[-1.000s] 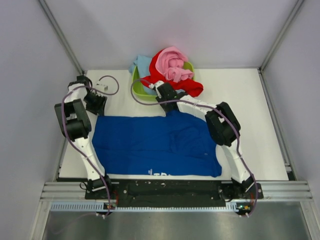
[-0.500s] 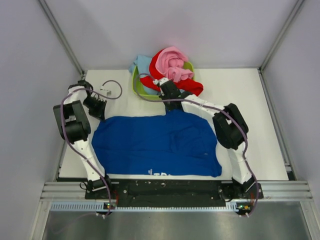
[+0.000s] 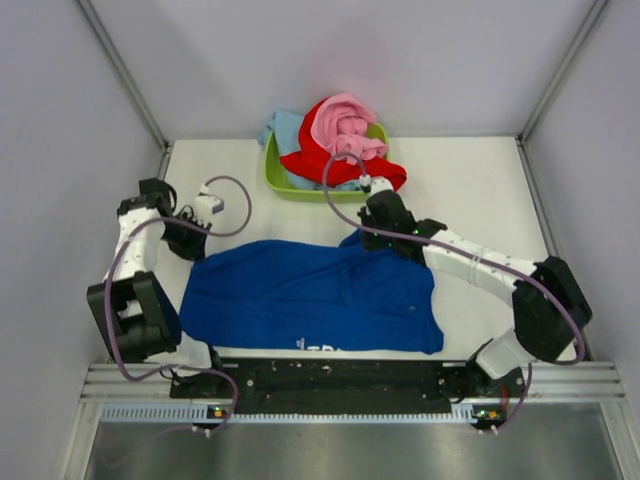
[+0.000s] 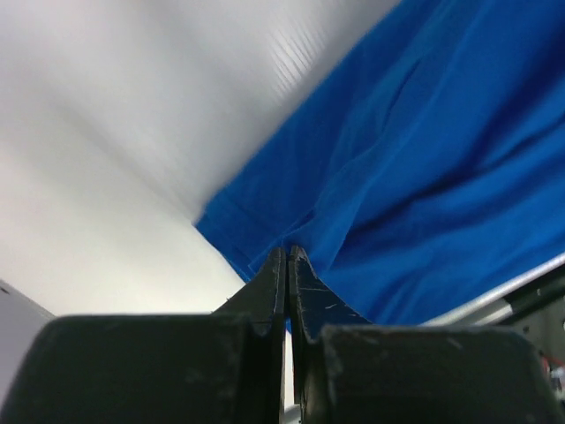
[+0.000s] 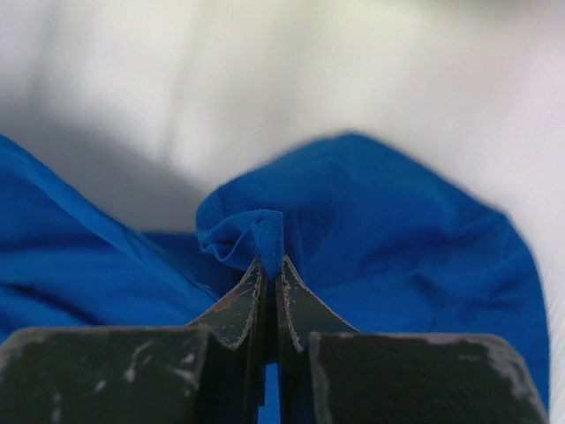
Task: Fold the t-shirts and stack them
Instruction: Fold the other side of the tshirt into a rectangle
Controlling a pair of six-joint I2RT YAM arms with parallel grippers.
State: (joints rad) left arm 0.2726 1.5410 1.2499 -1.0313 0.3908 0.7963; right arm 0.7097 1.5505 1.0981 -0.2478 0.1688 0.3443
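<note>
A royal blue t-shirt (image 3: 310, 295) lies spread across the near half of the table, white lettering peeking out at its near hem. My left gripper (image 3: 193, 248) is shut on the shirt's far left corner (image 4: 265, 238). My right gripper (image 3: 372, 240) is shut on a bunched fold of the blue t-shirt (image 5: 256, 231) at its far right edge, lifted off the table. A red t-shirt (image 3: 335, 165), a pink t-shirt (image 3: 345, 125) and a light blue t-shirt (image 3: 280, 127) are heaped at the back.
The heap of shirts sits in a lime green tub (image 3: 285, 183) at the back centre of the white table (image 3: 480, 190). Grey walls enclose the table on three sides. A metal rail (image 3: 350, 378) runs along the near edge by the arm bases.
Both grippers have shut on the blue shirt's far edge. Both arms have pulled it toward the near side, the right one also rightward, and the far edge now sits closer to me.
</note>
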